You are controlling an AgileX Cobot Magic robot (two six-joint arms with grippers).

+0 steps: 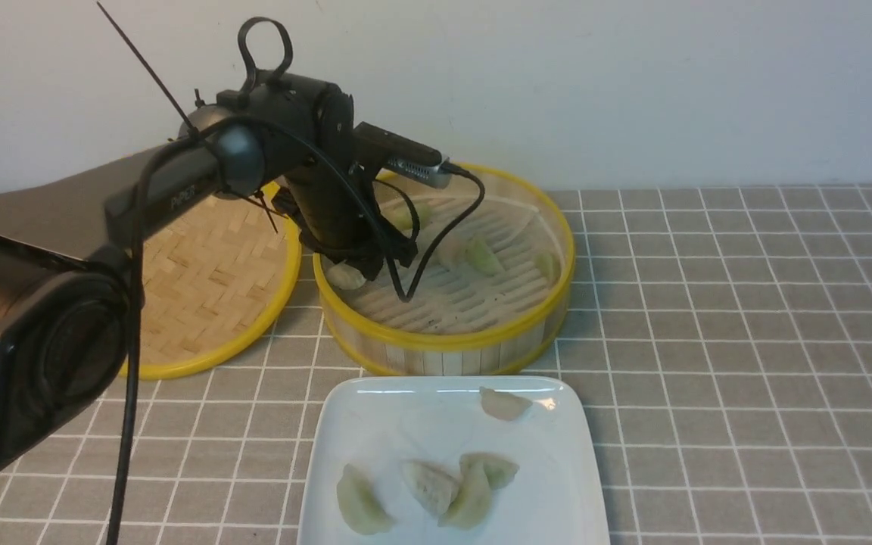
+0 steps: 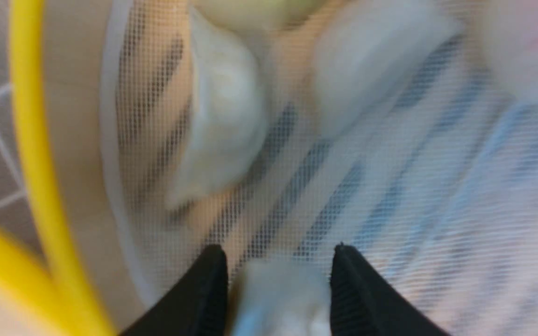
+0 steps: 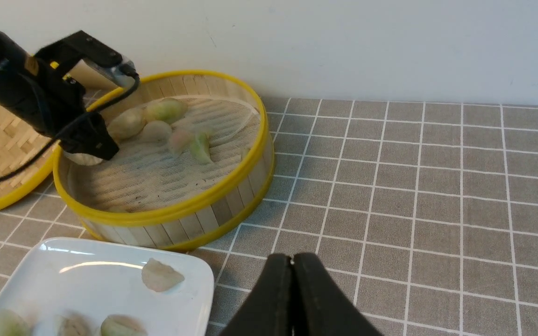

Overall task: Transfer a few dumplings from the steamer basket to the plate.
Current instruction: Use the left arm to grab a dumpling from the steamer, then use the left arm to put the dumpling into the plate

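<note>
The steamer basket (image 1: 443, 341) stands behind the plate (image 1: 375, 424). My left gripper (image 1: 364, 269) reaches down into the basket's left side. In the left wrist view its black fingers (image 2: 208, 289) are closed on a whitish dumpling (image 2: 278, 298), low over the lined floor. Another whitish dumpling (image 2: 222, 121) lies just beyond it. More dumplings lie in the basket, one pale green (image 1: 484, 256). Several dumplings lie on the plate, among them a whitish one (image 1: 504, 403) and a green one (image 1: 362, 499). My right gripper (image 3: 292, 259) is shut and empty, over the tablecloth right of the plate (image 3: 63, 280).
The flat woven lid (image 1: 209, 288) lies left of the basket, with a narrow gap between them. A white wall runs close behind the basket. Grey checked tablecloth (image 1: 746, 341) covers the table to the right. The left arm's cable (image 1: 436, 242) hangs into the basket.
</note>
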